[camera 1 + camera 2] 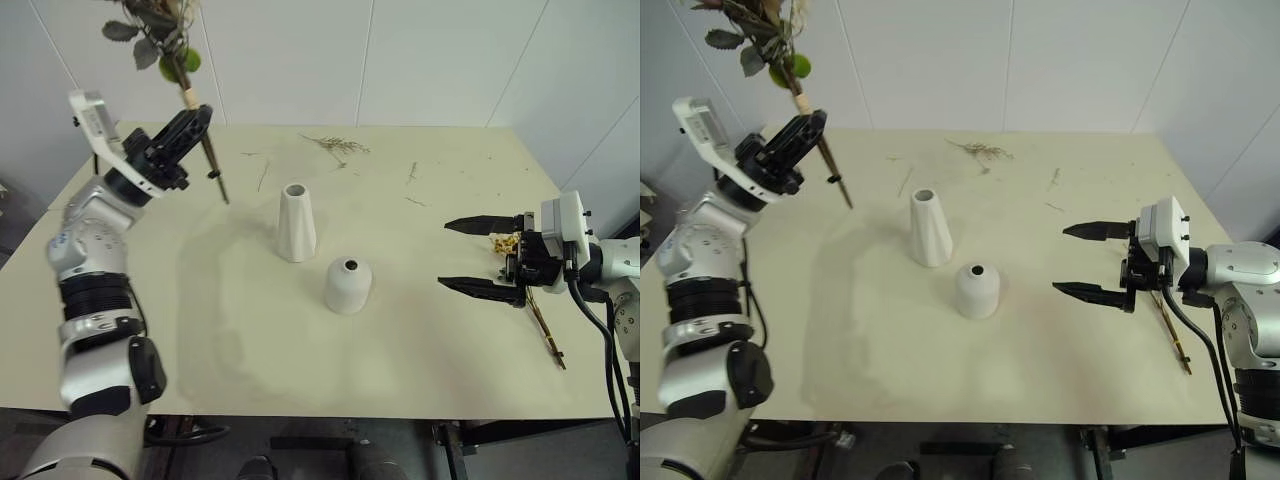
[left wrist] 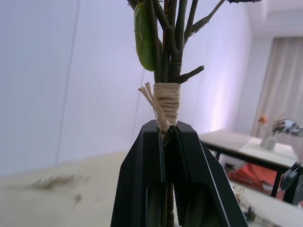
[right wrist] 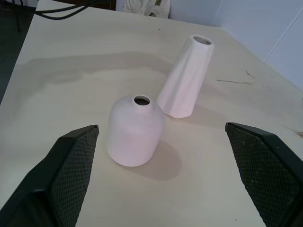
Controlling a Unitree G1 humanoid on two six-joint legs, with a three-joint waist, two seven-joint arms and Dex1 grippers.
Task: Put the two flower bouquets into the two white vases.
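My left gripper is raised above the table's far left corner and is shut on the stems of a bouquet with green leaves. The stems are bound with a raffia wrap, and their lower ends hang out below the fingers. The tall cone vase and the short dome vase stand mid-table, both with nothing in them. My right gripper is open at the table's right side and points toward the vases. Behind it lies the other bouquet, with yellow blossoms and a thin stem.
Dried twig scraps lie near the table's far edge, with more bits to their right. The cream table has white walls behind it and at its right.
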